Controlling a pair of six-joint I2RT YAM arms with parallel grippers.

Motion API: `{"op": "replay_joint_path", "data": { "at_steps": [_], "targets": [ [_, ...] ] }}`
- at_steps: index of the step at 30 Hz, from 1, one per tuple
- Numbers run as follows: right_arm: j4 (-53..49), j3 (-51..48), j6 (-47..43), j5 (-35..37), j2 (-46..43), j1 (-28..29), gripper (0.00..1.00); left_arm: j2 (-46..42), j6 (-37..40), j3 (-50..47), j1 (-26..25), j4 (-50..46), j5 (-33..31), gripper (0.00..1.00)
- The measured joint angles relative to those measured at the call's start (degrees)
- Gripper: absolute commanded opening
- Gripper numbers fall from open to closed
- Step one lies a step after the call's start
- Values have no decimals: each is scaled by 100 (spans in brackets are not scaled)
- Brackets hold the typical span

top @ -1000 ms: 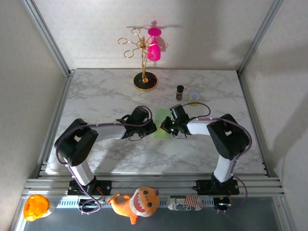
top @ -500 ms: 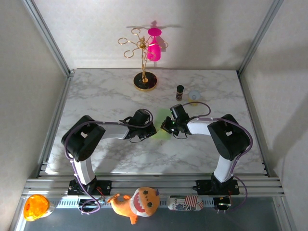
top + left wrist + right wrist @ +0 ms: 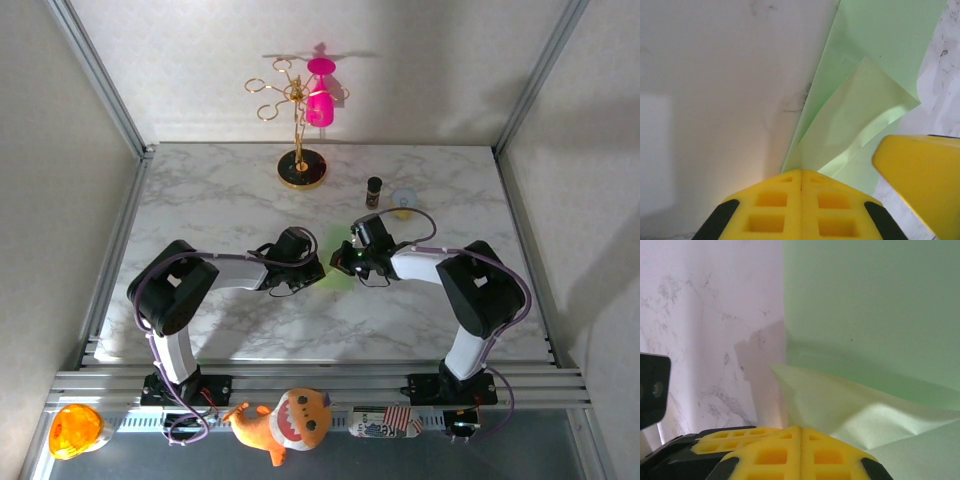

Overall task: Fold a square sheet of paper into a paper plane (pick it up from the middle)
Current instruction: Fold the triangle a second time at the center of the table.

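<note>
The left gripper (image 3: pixel 800 172) and right gripper (image 3: pixel 801 429) each pinch the square sheet of paper (image 3: pixel 880 40) (mostly hidden overhead).

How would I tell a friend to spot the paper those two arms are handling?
Look at the marble table, then to its middle, where the left gripper and right gripper almost meet. Between them lies the sheet of paper: thin, pale green, partly creased, unlike the upright dark bottle and small pale cup behind it.
</note>
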Motion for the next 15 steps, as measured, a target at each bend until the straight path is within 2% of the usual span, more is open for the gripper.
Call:
{"op": "replay_joint_path", "data": {
  "at_steps": [7, 11, 15],
  "targets": [
    [-22, 48, -13, -66, 319, -7, 4, -50, 2, -4, 0, -70, 7, 0],
    [-9, 48, -11, -70, 326, -2, 4, -151, -22, -31, -13, -57, 127, 5],
    [-7, 48, -11, -70, 326, -2, 4, -186, -22, -31, -39, -22, 197, 5]
  ]
}}
